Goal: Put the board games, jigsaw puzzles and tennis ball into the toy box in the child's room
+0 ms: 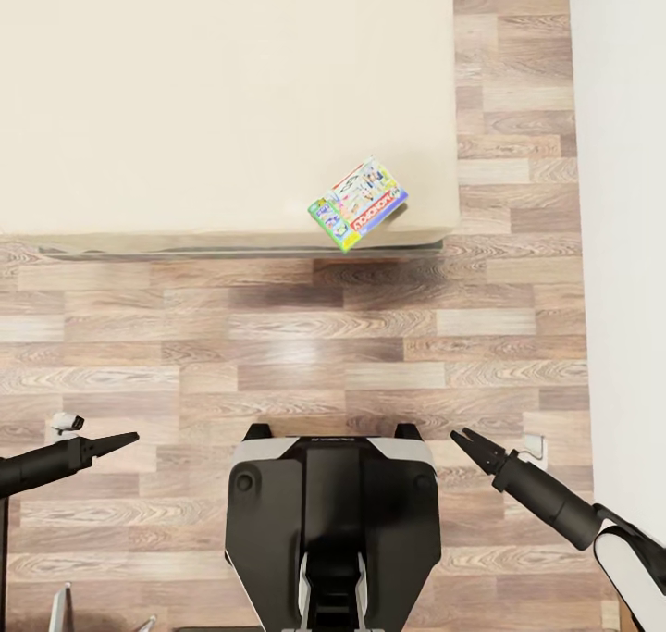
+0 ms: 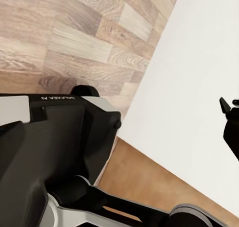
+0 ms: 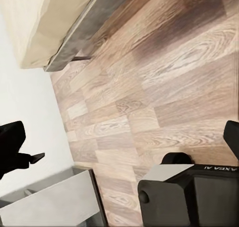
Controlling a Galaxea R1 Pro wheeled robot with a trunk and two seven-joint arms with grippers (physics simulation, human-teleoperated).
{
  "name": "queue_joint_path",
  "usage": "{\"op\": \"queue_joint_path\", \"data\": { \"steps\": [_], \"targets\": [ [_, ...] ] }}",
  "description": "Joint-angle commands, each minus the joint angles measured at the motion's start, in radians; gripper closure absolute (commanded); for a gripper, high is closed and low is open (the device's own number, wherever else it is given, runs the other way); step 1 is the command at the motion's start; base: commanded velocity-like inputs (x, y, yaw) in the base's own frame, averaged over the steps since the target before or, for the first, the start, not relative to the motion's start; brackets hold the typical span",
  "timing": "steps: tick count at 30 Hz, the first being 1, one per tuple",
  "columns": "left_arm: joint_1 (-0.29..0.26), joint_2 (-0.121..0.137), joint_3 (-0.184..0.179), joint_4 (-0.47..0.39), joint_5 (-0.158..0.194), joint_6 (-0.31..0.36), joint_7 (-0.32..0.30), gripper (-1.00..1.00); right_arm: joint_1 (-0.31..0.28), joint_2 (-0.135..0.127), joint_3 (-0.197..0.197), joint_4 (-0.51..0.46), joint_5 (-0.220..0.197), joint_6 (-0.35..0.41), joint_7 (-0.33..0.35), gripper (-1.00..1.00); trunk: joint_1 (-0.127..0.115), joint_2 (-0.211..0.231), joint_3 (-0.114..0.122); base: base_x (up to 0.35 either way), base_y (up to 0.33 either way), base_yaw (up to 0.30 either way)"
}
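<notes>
You are looking down from the head camera at the bed (image 1: 185, 105), whose beige mattress is filling the upper part of the view, with one board game (image 1: 360, 204), the green-edged Monopoly box, lying flat near the mattress corner closest to the white wall (image 1: 620, 197). It is sitting close to the near edge, probably within reach once the base (image 1: 333, 521) is rolling closer across the wood plank floor (image 1: 277, 336). Count: one game box, two arms, one bed. You are holding the left gripper (image 1: 129, 439) and the right gripper (image 1: 460, 439) low and spread to either side of the base, likely a travel posture; both are empty, the left with fingers drawn together to a point, the right with fingers slightly parted. Neither gripper is touching the box, which is lying well apart from both.
</notes>
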Motion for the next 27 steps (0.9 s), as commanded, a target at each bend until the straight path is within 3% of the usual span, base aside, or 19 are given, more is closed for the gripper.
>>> {"op": "queue_joint_path", "data": {
  "steps": [1, 20, 27],
  "targets": [
    [0.0, 0.0, 0.001, 0.0, -0.001, 0.011, -0.004, -1.0, 0.0, 0.0, 0.0, 0.001, -0.004, 0.008, 0.001, -1.0, 0.001, -0.001, 0.001, 0.0, 0.0, 0.0],
    [0.0, -0.003, 0.004, 0.0, -0.001, 0.011, -0.004, -1.0, 0.0, 0.001, 0.005, 0.003, 0.017, 0.005, 0.004, -1.0, 0.001, -0.001, 0.032, 0.002, 0.0, 0.0],
    [0.0, -0.003, 0.004, 0.001, -0.001, 0.01, -0.004, -1.0, 0.0, 0.001, 0.005, 0.004, 0.018, 0.005, 0.004, -1.0, 0.001, -0.001, 0.043, 0.144, 0.0, 0.0]
  ]
}}
